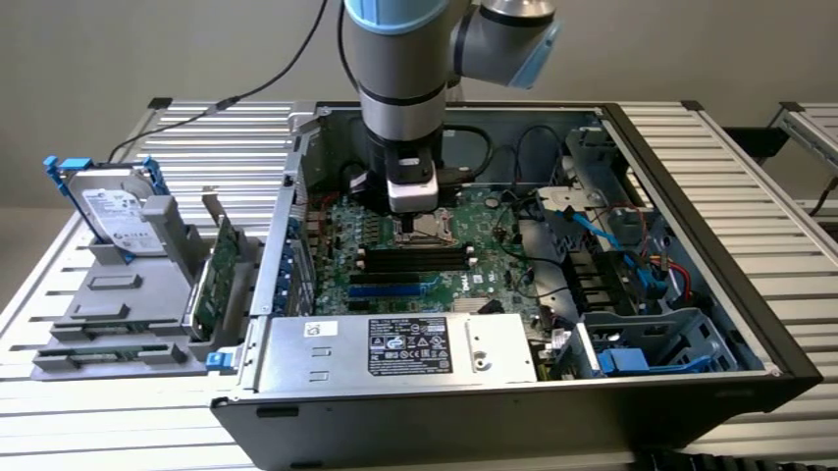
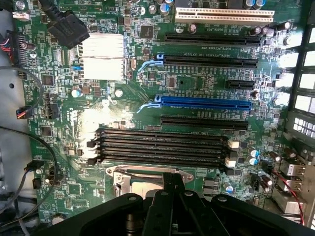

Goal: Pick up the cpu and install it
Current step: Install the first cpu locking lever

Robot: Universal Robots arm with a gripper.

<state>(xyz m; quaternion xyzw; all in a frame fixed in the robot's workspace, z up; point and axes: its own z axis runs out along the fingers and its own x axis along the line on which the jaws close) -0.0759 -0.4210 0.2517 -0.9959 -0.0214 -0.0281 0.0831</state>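
My gripper (image 1: pixel 422 228) reaches down into the open computer case, its tip right at the CPU socket (image 2: pixel 132 181) on the green motherboard (image 2: pixel 128 103). In the wrist view the dark fingers (image 2: pixel 172 186) are shut together over the socket's metal frame, just beside the long black memory slots (image 2: pixel 160 146). The cpu is hidden. I cannot tell whether it sits under the fingertips, but it is not pinched between them. The part of the socket that shows looks pale, shiny silver.
The case walls (image 1: pixel 282 245) surround the board. A power supply (image 1: pixel 392 348) sits at the front, and cables and a blue drive cage (image 1: pixel 654 343) are at the exterior view's right. A hard drive (image 1: pixel 112 211) in a blue bracket stands in a grey rack outside the case, at the exterior view's left.
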